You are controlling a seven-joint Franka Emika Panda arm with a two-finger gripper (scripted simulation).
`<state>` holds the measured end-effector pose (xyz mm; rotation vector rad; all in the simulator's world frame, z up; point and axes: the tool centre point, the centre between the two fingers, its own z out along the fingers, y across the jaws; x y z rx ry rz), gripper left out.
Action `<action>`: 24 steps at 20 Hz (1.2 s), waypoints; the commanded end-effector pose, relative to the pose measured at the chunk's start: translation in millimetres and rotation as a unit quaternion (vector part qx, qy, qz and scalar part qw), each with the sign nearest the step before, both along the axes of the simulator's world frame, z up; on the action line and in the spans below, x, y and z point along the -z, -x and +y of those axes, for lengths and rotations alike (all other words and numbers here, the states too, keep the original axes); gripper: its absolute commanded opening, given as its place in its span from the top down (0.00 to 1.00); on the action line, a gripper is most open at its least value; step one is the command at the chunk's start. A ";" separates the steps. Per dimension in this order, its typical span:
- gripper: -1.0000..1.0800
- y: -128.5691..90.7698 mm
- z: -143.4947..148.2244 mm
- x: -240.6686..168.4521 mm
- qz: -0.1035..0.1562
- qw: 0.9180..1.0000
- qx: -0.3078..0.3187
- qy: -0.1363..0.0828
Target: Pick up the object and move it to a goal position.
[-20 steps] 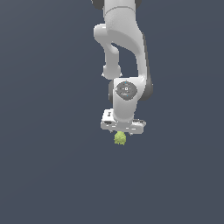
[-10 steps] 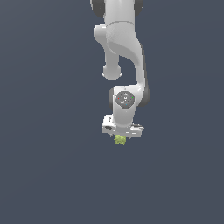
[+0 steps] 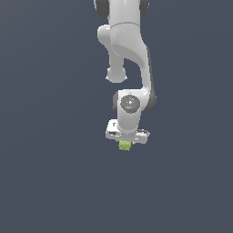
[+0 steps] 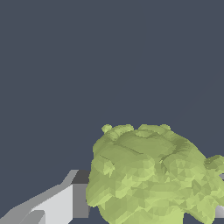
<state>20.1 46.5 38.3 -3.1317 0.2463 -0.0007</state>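
Your object point(image 3: 125, 145), the bumpy yellow-green lump, sits directly under the white gripper point(image 3: 126, 144), tucked between its fingers. In the wrist view the object point(image 4: 148, 175) fills the near field, with one grey-and-white finger point(image 4: 65, 203) touching its side and a sliver of the other at its far side. You have the gripper pinching the object. The arm point(image 3: 127, 59) hangs from above over the flat dark grey surface point(image 3: 45, 182).

Exterior view: set well back, takes in the lower part of the white arm point(image 3: 129, 68) against a plain dark ground. Wrist view: very close, looks along the end effector point(image 4: 144, 205). Shared between both views: the yellow-green lump point(image 3: 125, 145) point(image 4: 151, 175) and the end effector point(image 3: 126, 142).
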 end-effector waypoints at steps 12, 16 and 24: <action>1.00 -3.2 -16.8 -33.0 0.000 1.000 0.000 0.000; 1.00 -6.3 -32.7 -64.4 0.000 1.000 0.000 0.000; 1.00 -14.9 -74.4 -147.3 0.000 1.000 0.000 0.000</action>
